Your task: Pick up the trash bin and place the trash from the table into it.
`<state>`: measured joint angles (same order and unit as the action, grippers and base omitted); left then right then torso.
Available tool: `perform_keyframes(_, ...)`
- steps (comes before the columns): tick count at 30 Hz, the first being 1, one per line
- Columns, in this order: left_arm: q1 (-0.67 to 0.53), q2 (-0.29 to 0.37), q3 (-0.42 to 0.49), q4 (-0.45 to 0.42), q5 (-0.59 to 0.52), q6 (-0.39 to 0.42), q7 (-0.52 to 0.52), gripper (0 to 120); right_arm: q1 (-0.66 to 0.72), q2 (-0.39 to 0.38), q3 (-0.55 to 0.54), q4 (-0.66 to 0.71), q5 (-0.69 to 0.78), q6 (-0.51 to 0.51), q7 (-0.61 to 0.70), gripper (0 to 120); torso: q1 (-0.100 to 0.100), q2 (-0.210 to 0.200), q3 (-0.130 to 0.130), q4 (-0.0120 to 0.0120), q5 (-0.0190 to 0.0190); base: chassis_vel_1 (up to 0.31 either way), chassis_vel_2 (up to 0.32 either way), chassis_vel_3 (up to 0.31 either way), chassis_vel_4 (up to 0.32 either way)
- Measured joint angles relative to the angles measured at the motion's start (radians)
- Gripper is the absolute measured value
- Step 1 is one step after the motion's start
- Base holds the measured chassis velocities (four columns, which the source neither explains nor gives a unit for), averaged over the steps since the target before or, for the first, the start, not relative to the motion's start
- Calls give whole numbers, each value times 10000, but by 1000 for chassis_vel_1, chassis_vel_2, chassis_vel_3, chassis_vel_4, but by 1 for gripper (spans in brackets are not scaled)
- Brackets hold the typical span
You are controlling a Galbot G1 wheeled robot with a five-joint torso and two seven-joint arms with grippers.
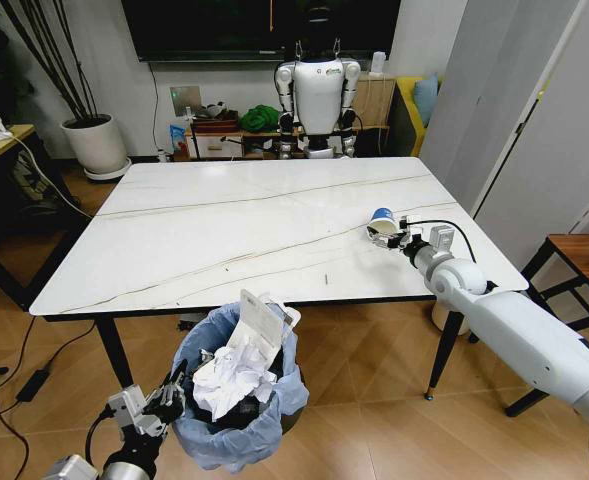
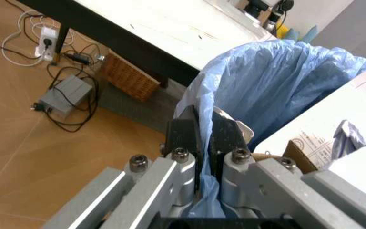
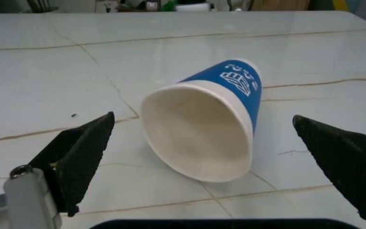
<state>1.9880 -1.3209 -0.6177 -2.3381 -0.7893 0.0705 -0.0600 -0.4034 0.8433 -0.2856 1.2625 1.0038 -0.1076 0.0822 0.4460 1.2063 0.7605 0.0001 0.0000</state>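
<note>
The right gripper (image 3: pixel 205 143) has its two black fingers (image 3: pixel 81 152) spread wide apart, one on each side of a blue-and-white paper cup (image 3: pixel 208 129) that lies on its side on the table (image 1: pixel 224 230), its open mouth turned toward the gripper; the fingers are not touching the cup. In the head view this gripper (image 1: pixel 396 236) sits at the right part of the marble-look top, nearer the right edge, with the cup (image 1: pixel 381 222) just beyond it and the white arm reaching in from the near right. The left gripper (image 2: pixel 203 136) has its black fingers (image 2: pixel 184 131) pinched together on the crinkled light-blue bag at the rim of the trash bin (image 2: pixel 278 81), the plastic caught between them. In the head view that gripper (image 1: pixel 166 402) is at the near left, holding the trash bin (image 1: pixel 236 400) in front of the table's near edge, below the tabletop. The bin is heaped with crumpled white paper (image 1: pixel 229 380) and a white printed sheet (image 1: pixel 259 322) standing up out of it; dark items lie deeper down but are too hidden to make out. In the left wrist view a bit of brown cardboard (image 2: pixel 297 155) shows inside the rim, partly cut off by the gripper body. The bin's base is out of sight.
</note>
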Motion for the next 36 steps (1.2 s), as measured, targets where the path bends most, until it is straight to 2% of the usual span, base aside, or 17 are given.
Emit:
perform_keyframes(14, -79, 106, -38, 31, -118, 27, -22, 0, 521, 479, -222, -1937, 32, 437, -729, 97, 0, 0, 0, -1, 1, 0, 0, 0, 0)
perform_keyframes(15, -97, 109, -39, 48, -127, 28, -24, 0, 584, 534, -237, -2049, 90, 524, -804, 91, 0, 0, 0, -1, 0, 0, 0, 0, 0)
perform_keyframes(17, -102, 110, -38, 52, -131, 29, -24, 0, 617, 556, -247, -2086, 118, 550, -827, 90, 0, 0, 0, -1, 0, 0, 0, 0, 0)
perform_keyframes(23, -173, 126, -45, 86, -196, 35, -39, 0, 887, 636, -434, -2199, 184, 572, -847, 63, 0, 0, 0, 0, -1, 0, 0, 0, 0)
perform_keyframes(24, -173, 126, -45, 86, -196, 35, -39, 0, 887, 636, -434, -2199, 184, 572, -847, 63, 0, 0, 0, 0, -1, 0, 0, 0, 0)
perform_keyframes(28, -214, 147, -45, 115, -224, 41, -53, 0, 902, 653, -476, -2223, 178, 570, -847, 45, 0, 0, 0, 0, 0, 0, 0, 0, 0)
perform_keyframes(29, -214, 147, -45, 115, -224, 41, -53, 0, 902, 653, -476, -2223, 178, 570, -847, 45, 0, 0, 0, 0, 0, 0, 0, 0, 0)
perform_keyframes(32, -221, 181, -42, 119, -241, 48, -64, 0, 880, 651, -490, -2214, 173, 569, -846, 32, 0, 0, 0, 0, 0, 0, 0, 0, 0)
perform_keyframes(33, -220, 185, -41, 119, -242, 49, -64, 0, 877, 651, -490, -2213, 173, 570, -847, 32, 0, 0, 0, 0, 0, 0, 0, 0, 0)
perform_keyframes(34, -220, 208, -39, 125, -245, 51, -68, 0, 847, 650, -493, -2197, 170, 570, -843, 23, 0, 0, 0, 0, 0, 0, 0, 0, 0)
perform_keyframes(35, -220, 208, -39, 125, -245, 51, -68, 0, 847, 650, -493, -2197, 170, 570, -843, 23, 0, 0, 0, 0, 0, 0, 0, 0, 0)
perform_keyframes(36, -220, 227, -38, 131, -247, 52, -70, 0, 818, 647, -494, -2172, 168, 570, -840, 19, 0, 0, 0, 0, 0, 0, 0, 0, 0)
